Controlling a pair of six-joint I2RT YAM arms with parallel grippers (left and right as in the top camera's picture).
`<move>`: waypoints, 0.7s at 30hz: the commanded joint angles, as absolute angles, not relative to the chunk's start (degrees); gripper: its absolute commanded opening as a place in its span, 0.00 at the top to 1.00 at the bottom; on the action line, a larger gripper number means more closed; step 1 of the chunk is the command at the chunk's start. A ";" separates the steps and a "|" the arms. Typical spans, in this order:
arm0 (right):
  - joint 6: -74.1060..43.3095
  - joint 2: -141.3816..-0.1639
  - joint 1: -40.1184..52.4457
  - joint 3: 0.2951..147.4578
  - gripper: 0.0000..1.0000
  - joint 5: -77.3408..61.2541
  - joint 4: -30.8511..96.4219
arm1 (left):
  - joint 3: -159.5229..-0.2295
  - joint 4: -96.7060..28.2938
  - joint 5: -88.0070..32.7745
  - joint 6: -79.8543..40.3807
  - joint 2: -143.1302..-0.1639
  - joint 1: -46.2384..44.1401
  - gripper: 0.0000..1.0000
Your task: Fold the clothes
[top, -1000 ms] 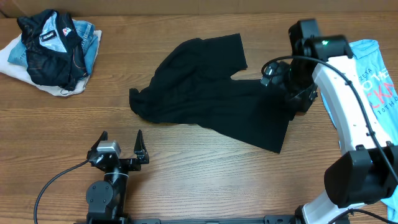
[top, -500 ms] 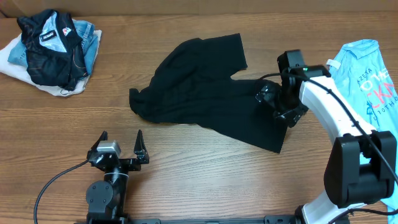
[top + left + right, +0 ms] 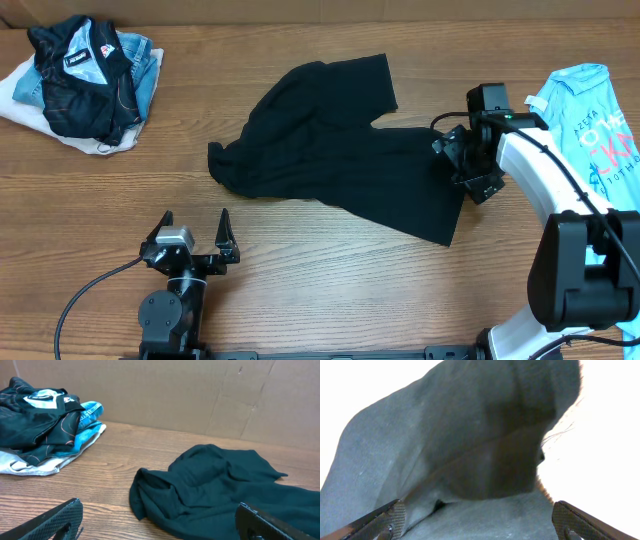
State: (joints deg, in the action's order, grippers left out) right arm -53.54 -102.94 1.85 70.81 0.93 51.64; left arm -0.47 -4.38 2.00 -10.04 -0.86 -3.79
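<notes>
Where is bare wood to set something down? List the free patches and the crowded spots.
Bare wooden table: the front strip between the crumpled black cotton T-shirt and the left claw; the gap between that shirt and the dark jacket pile. Crowded: right side, right claw at the shirt's edge beside the light blue T-shirt.

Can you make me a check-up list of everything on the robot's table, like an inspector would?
Surface: brown wooden table, no spills seen.
Job's things: plain black short-sleeved T-shirt, crumpled and unfolded, mid-table.
Clutter: dark jacket with white-and-red patch on a heap of blue and white clothes, far left corner; light blue T-shirt with pink lettering, right edge.
Grippers: left gripper, jaws open, empty; right gripper, jaws open at the black T-shirt's right edge.
Cables: black cable looping by the left arm; black cable along the right arm.
Surroundings: brown cardboard wall behind the table.
</notes>
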 commanded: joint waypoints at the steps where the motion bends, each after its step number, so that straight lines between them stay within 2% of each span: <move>1: -53.84 -103.04 1.63 70.43 0.02 1.96 51.94 | -0.27 -4.25 2.33 -8.78 -0.32 -4.05 0.00; 10: -54.08 -103.90 1.65 69.19 0.03 2.37 52.93 | -0.27 -4.25 2.33 -8.78 -0.32 -4.05 0.00; 21: -54.08 -103.98 1.76 63.11 0.03 1.43 46.85 | -0.27 -4.25 2.33 -8.78 -0.32 -4.05 0.00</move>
